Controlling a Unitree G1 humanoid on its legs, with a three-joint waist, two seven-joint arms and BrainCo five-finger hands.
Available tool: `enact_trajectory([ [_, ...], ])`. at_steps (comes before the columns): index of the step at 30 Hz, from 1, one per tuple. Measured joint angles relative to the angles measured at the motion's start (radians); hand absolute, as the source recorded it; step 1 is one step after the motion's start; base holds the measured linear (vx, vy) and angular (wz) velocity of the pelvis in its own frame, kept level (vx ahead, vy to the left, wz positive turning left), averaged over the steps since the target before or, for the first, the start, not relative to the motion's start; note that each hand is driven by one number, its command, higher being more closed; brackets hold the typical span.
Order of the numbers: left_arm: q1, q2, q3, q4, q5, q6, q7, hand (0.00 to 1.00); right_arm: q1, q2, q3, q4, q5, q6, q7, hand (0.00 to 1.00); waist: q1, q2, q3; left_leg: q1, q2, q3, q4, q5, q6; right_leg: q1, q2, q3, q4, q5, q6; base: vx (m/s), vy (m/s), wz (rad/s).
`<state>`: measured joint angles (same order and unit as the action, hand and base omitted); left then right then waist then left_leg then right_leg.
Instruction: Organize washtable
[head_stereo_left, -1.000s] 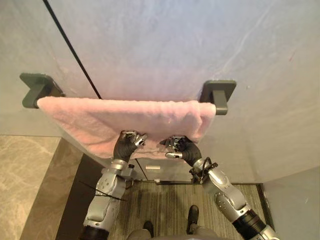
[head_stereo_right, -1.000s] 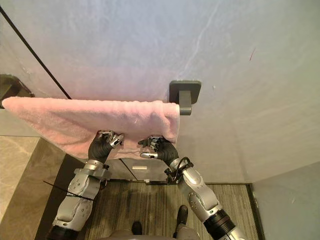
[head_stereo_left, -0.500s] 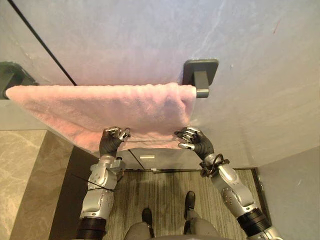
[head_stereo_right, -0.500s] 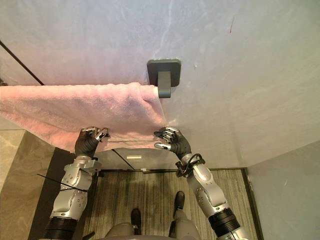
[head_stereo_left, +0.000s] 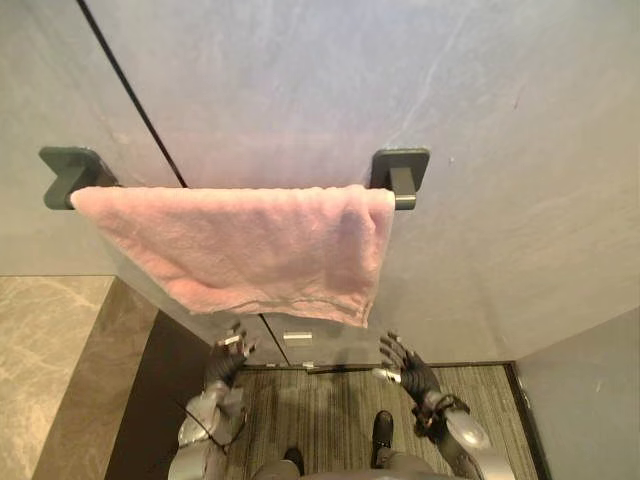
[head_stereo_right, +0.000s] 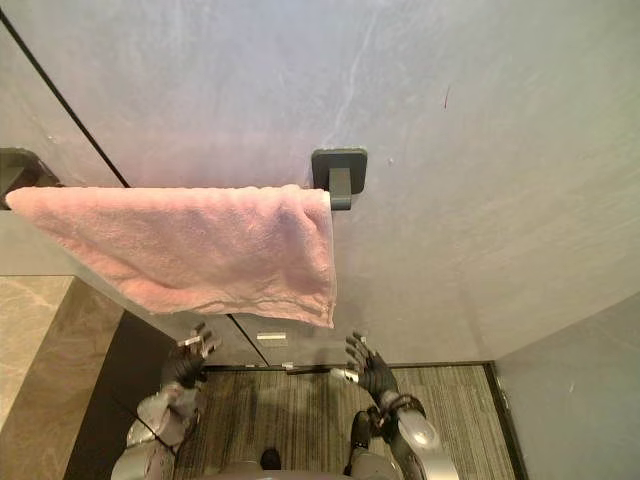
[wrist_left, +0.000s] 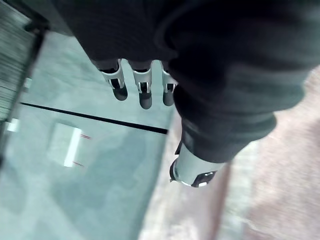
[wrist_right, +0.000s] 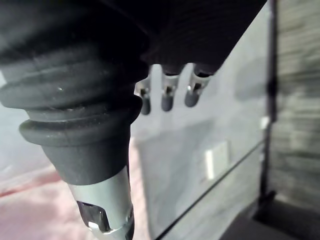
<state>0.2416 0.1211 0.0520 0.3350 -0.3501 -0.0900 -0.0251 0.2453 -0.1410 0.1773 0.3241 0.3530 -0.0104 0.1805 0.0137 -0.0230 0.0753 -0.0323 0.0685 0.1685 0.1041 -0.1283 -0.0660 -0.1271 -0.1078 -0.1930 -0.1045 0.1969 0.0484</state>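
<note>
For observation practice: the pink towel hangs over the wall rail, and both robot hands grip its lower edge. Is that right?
Not quite: in the left eye view the left hand and right hand are open below the pink towel, gripping nothing.

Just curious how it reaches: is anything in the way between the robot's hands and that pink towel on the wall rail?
Nothing visible does. The left hand and the right hand are both open, apart from the towel and below its bottom edge, with only open air between.
</note>
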Motion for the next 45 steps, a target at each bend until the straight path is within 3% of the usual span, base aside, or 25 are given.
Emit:
enact_trajectory([
  [6,0.021,-0.038,0.027,0.324,0.069,0.015,-0.017,0.0,0.014,0.016,-0.103,0.328,-0.191,0.019,-0.008,0.0,0.0,0.008,-0.027,0.042,0.0,0.0,-0.02,-0.002,0.003,0.031,0.003,0.001,0.0,-0.012,-0.001,0.0,0.004,-0.02],
  [8,0.01,-0.056,0.064,0.474,0.099,0.015,-0.008,0.0,-0.023,0.031,-0.148,0.448,-0.254,0.018,-0.044,0.0,-0.005,0.008,-0.043,0.051,0.0,0.003,-0.028,-0.003,0.003,0.034,0.003,0.003,0.0,-0.015,-0.003,0.01,0.011,-0.05],
  [13,-0.057,-0.072,0.13,0.634,0.159,0.005,0.069,0.0,-0.142,0.038,-0.235,0.656,-0.527,0.011,-0.129,0.0,0.004,0.005,-0.047,0.094,-0.001,0.0,-0.041,0.0,-0.001,0.074,0.003,0.0,0.0,-0.02,0.0,0.0,0.004,0.03],
  [17,-0.069,-0.079,0.162,0.669,0.205,0.005,0.084,0.0,-0.155,0.029,-0.298,0.729,-0.601,0.021,-0.156,0.0,0.002,0.008,-0.053,0.118,-0.004,0.0,-0.056,0.001,-0.003,0.091,0.001,0.0,0.0,-0.026,0.009,0.0,0.0,0.0],
  [45,-0.103,-0.079,0.178,0.718,0.186,0.007,0.07,0.0,-0.149,0.021,-0.298,0.799,-0.59,0.037,-0.154,0.0,-0.001,0.009,-0.041,0.185,-0.008,0.001,-0.086,-0.016,0.008,0.141,0.001,-0.017,0.0,-0.053,0.03,0.02,0.006,0.0],
])
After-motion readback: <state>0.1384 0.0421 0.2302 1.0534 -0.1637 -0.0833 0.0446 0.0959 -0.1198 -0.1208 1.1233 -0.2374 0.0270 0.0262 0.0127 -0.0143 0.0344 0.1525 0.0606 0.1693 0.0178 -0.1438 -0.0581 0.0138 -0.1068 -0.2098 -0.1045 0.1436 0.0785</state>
